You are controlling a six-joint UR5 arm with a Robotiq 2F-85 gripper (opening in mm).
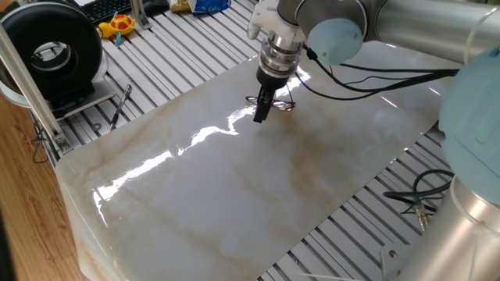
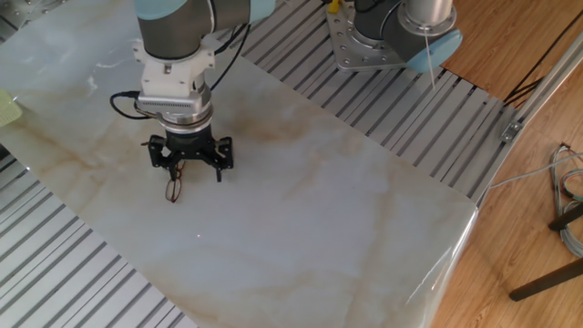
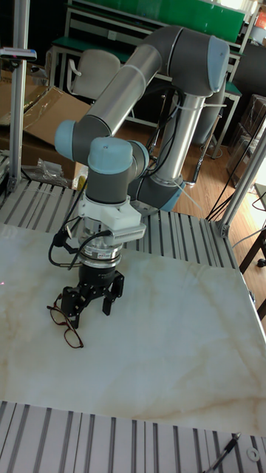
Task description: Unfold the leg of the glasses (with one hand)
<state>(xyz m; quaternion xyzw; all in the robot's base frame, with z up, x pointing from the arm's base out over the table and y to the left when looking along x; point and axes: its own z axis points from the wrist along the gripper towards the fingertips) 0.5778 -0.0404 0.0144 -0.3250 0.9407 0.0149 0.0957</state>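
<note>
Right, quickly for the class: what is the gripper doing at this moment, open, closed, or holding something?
Gripper: low over the glasses, fingers spread; they do not pinch the frame.
</note>
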